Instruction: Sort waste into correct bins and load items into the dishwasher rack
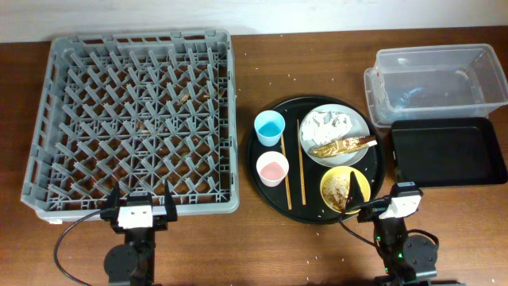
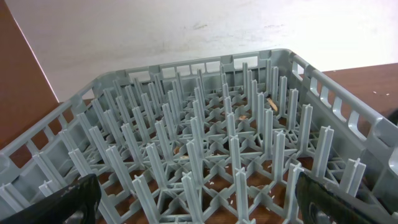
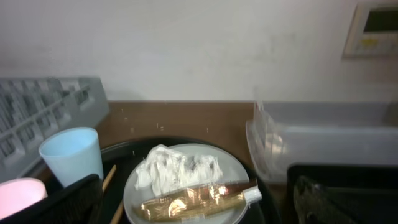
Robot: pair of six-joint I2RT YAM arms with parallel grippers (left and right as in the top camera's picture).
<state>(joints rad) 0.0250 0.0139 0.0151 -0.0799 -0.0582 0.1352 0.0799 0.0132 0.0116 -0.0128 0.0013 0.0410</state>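
Yellow bowl (image 1: 343,189) of tan scraps (image 1: 340,187) sits lower right on the round black tray (image 1: 252,151), just beyond the right gripper (image 1: 379,200), whose jaws gape empty. The left gripper (image 1: 141,196), equally spread, hovers at the grey rack's (image 1: 131,123) bottom edge. Farther up stand the pink cup (image 1: 272,168), blue cup (image 1: 269,126), chopsticks (image 1: 301,163) and white plate (image 1: 355,127) bearing napkin (image 1: 329,121) and wrapper (image 1: 343,146), with the shallow black bin (image 1: 447,151) and clear tub (image 1: 436,83) at right.
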